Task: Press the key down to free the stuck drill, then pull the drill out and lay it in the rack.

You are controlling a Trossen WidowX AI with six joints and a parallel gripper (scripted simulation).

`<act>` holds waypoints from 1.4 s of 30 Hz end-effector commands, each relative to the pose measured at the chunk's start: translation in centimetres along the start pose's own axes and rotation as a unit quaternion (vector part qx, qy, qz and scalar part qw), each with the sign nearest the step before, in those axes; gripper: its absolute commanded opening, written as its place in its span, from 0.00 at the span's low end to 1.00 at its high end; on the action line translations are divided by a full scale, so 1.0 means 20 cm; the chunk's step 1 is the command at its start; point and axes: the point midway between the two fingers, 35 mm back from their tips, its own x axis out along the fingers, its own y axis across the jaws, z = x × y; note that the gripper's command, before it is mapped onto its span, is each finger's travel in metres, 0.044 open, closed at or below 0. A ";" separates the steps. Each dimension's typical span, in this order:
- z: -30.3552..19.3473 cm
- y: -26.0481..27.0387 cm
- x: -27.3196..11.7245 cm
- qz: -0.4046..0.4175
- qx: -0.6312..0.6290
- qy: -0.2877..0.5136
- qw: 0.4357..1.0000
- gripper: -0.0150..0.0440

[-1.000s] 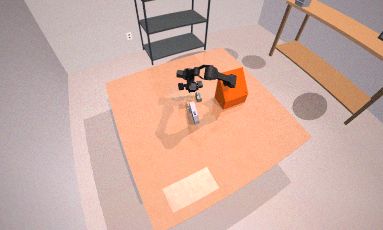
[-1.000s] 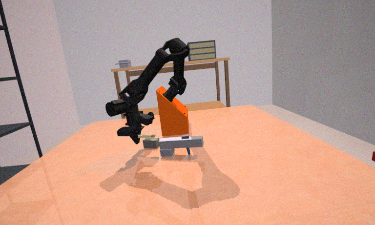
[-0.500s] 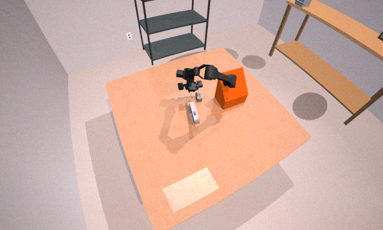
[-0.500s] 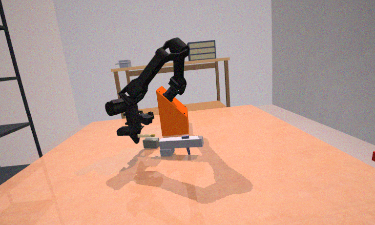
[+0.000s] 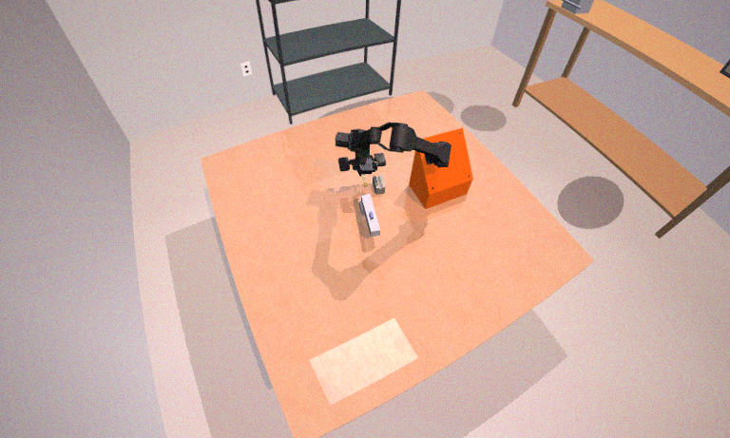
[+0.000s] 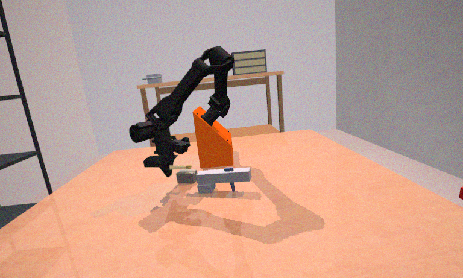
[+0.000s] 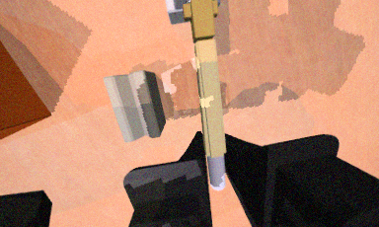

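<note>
From where I stand, the black jaws (image 5: pixel 366 167) (image 6: pixel 168 169) are nearly together, pinching the slender tan drill (image 5: pixel 365 180) (image 6: pixel 179 167) (image 7: pixel 210 104) near its grey rounded end. The rest of it juts out from between them, level or close to it, raised off the table (image 5: pixel 431 304) (image 6: pixel 341 193) (image 7: pixel 49 173), with its brass-coloured end farthest from the jaws.

Just beside the jutting drill, I see the small grooved grey rack (image 5: pixel 378 184) (image 6: pixel 185 176) (image 7: pixel 135 106) standing on the table, its groove holding nothing. Beyond the brass-coloured end lies the long white-and-grey holder (image 5: pixel 374 226) (image 6: pixel 240 175) (image 7: pixel 176 15), apart from the drill and the jaws. The dark blue key (image 5: pixel 371 215) (image 6: pixel 233 186) goes through it, its head on top and its narrow shank showing below. Well apart from the jaws, the orange wedge-shaped base (image 5: pixel 444 175) (image 6: pixel 213 145) (image 7: pixel 20 84) carries the arm.
</note>
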 end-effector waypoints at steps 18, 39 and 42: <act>-0.02 0.08 -0.01 -0.002 -0.002 0.003 1.000 0.25; -0.06 0.29 -0.01 -0.001 -0.002 0.003 1.000 0.25; -0.06 0.32 -0.02 -0.001 -0.002 0.003 1.000 0.25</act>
